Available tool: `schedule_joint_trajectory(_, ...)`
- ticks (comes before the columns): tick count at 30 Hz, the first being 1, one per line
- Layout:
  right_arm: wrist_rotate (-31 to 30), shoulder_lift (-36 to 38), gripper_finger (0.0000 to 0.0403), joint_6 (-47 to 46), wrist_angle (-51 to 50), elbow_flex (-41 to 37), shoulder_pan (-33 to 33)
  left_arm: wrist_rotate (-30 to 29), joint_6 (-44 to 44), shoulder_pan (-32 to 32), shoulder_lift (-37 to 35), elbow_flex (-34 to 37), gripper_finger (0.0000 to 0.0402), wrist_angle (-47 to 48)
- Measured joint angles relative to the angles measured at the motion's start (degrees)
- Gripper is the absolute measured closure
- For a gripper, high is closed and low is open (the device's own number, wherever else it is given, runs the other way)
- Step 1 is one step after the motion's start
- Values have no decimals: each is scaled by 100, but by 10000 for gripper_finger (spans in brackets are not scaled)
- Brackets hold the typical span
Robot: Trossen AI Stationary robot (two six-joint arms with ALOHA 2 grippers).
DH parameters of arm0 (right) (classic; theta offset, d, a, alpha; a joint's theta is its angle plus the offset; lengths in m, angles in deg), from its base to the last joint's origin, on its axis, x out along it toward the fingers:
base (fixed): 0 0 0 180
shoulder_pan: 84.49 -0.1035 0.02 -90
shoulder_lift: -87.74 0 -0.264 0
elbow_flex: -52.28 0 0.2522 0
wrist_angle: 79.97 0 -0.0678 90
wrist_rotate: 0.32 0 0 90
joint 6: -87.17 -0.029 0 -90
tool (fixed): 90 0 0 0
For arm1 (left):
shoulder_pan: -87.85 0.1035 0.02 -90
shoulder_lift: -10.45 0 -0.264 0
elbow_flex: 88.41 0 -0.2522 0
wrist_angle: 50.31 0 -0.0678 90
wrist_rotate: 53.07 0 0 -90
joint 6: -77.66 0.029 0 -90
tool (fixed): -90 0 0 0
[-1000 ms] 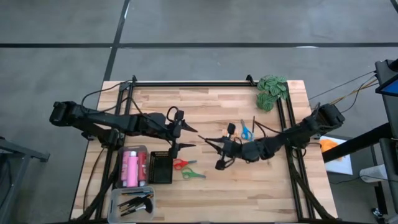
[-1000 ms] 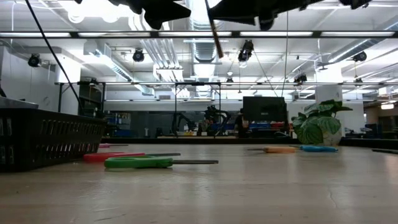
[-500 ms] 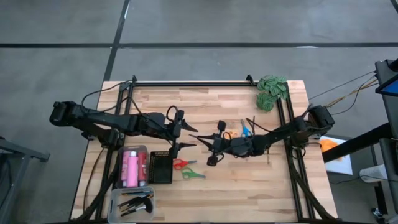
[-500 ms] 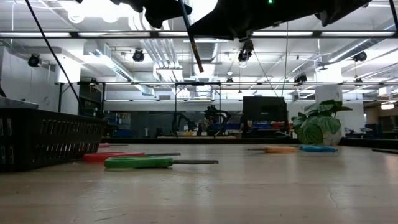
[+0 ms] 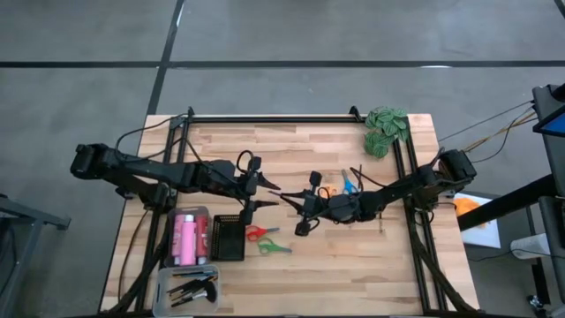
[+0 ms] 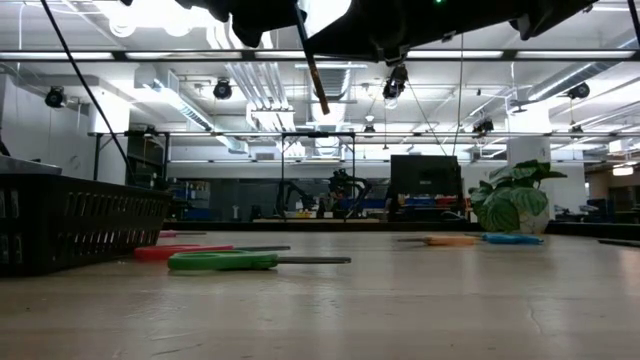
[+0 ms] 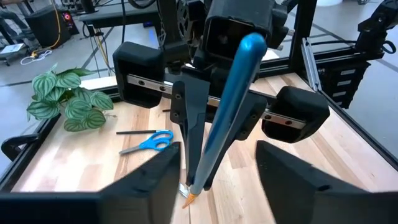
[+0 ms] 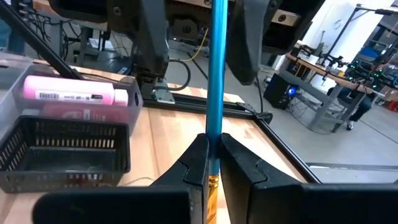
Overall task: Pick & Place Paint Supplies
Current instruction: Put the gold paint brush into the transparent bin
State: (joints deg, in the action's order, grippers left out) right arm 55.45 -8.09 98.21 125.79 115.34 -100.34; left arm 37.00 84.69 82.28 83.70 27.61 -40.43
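Mid-frame above the table, my right gripper (image 8: 211,163) clamps a blue-handled brush (image 8: 216,68) near its bristle end, the long handle pointing mostly upward in front of my left gripper (image 7: 217,165). That one waits with fingers spread wide on either side of the handle's tip, not touching, the nearer to it of my two. Left of centre sit the pink bottles (image 5: 186,238) and black basket (image 5: 229,238).

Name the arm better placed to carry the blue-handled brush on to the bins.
Left. The right gripper is shut on the blue-handled brush in mid-air, and the open left gripper already straddles its handle. The left arm also sits beside the bins. A handover looks likely.
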Motion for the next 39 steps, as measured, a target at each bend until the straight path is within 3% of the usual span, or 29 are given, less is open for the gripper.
schedule_joint_trajectory(7,41,0,381,-9,-8,0,-1,-2,4,2,0,0,314,31)
schedule_joint_trajectory(14,62,0,381,-27,-15,0,-5,-29,44,4,0,0,390,66)
schedule_joint_trajectory(33,45,0,378,1,-15,0,-3,-17,46,4,0,0,379,85)
schedule_joint_trajectory(39,33,0,321,6,-22,9,-3,3,39,2,0,0,379,92)
